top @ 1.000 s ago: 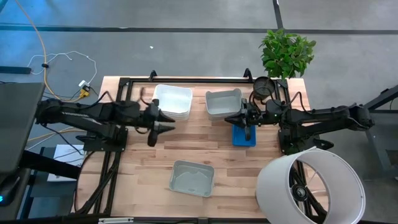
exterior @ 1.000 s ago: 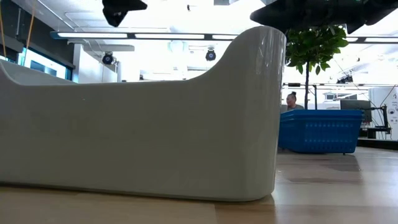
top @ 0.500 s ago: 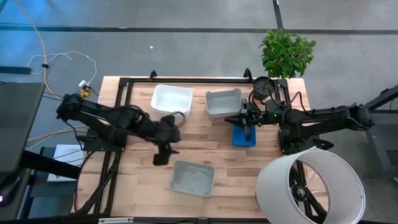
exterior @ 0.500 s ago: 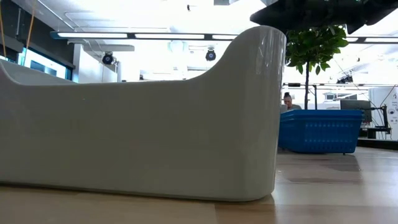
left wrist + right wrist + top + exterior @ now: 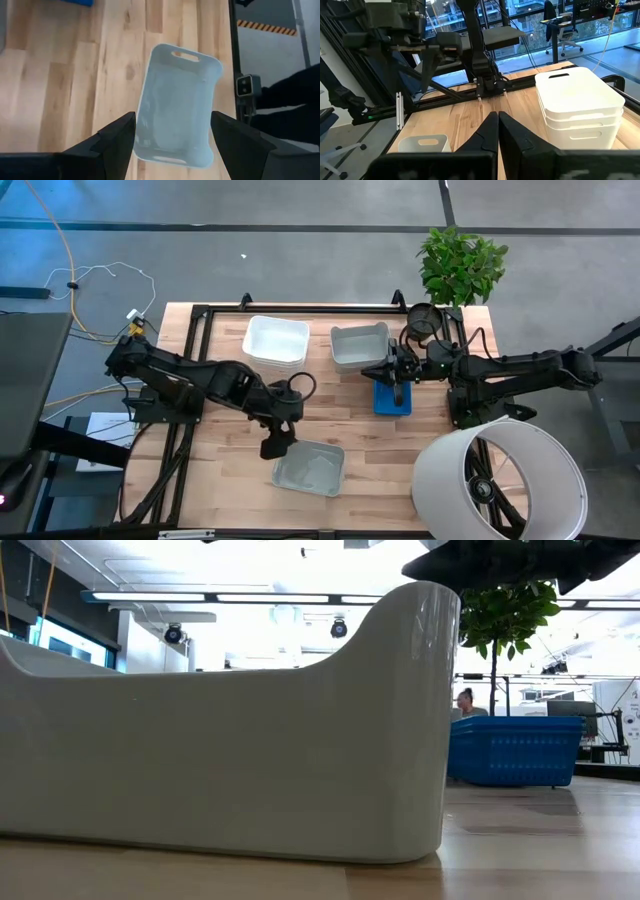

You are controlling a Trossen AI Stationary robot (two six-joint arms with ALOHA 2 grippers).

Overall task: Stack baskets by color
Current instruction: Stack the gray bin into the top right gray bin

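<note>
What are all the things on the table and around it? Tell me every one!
white baskets: three stacked, white, far left of table
grey basket: translucent grey, far middle; count in stack unclear
loose grey basket: one, grey, near edge
blue basket: blue, under right gripper; count unclear
plant: one, green, far right corner
pot: one, black, beside plant
lampshade: one, white, near right corner
table: one, wooden
people: two, one far behind table, one at near edge
left gripper: open, above loose grey basket
right gripper: shut, over blue basket

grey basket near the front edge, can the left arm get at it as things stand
Probably yes. The left gripper hovers open at the far left corner of the lone grey basket, which lies between its fingers in the wrist view, with only bare table around it.
</note>
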